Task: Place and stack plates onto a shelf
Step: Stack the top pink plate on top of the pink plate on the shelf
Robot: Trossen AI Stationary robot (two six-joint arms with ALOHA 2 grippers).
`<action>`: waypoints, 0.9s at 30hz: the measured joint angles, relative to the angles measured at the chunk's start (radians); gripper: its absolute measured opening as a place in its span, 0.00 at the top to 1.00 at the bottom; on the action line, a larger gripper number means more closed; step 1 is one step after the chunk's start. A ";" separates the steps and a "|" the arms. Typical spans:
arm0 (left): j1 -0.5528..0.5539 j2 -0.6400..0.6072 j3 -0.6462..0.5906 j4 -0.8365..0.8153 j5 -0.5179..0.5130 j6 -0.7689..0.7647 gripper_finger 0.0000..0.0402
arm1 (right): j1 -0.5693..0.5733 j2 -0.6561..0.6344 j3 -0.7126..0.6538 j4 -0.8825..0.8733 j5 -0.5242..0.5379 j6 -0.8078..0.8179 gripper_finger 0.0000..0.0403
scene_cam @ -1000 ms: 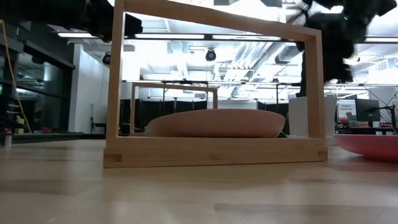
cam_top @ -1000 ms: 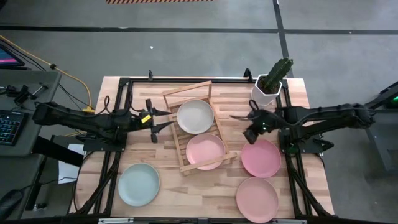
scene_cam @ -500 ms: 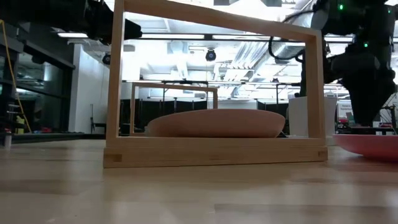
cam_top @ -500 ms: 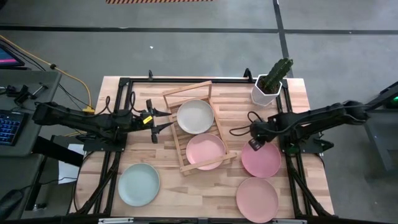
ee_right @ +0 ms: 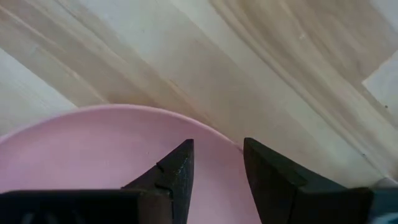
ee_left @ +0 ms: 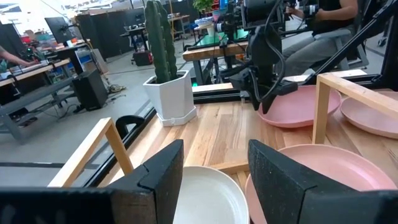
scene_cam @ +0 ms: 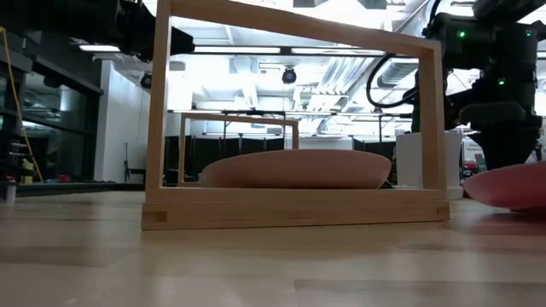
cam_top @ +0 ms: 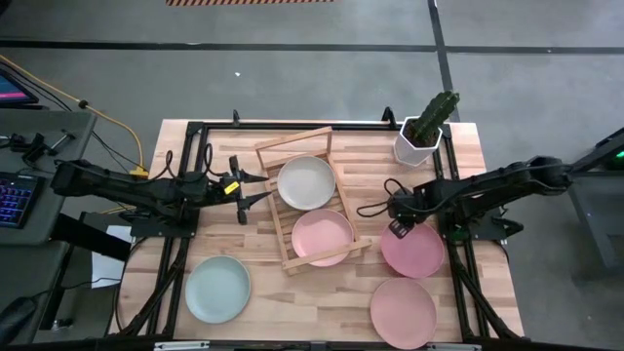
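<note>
My right gripper (cam_top: 398, 226) is part open over a pink plate (cam_top: 414, 251) at the table's right, just right of the wooden shelf (cam_top: 276, 205). The shelf holds a cream plate (cam_top: 306, 182) at its far end and a pink plate (cam_top: 323, 237) at its near end. My left gripper (cam_top: 261, 190) hangs open and empty at the shelf's left side, pointing at the cream plate (ee_left: 211, 199). A mint plate (cam_top: 217, 289) lies at the near left, and another pink plate (cam_top: 403, 312) at the near right. My right gripper straddles the pink plate's far-left rim (ee_right: 214, 132), with one finger (ee_right: 177, 171) over the plate's inside and the other (ee_right: 273, 174) outside the rim. The fingers come from above, pointing down. The side at the gripper is low, while the plate's right part is tipped up.
A white pot with a cactus (cam_top: 422, 136) stands at the far right corner, close behind my right arm. Black frame rails (cam_top: 185, 156) run along the table's left and right sides. Bare wood lies between the mint plate and the near pink plate.
My right gripper has come down and a little toward the near edge onto the pink plate's far-left rim but not yet closed on it. The plate, flat before, now has the opposite side tipped up and has shifted slightly toward the right edge.
</note>
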 joint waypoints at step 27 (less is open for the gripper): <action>0.000 0.000 0.000 -0.055 0.000 -0.001 0.58 | 0.253 0.002 0.167 -0.247 -0.190 0.473 0.67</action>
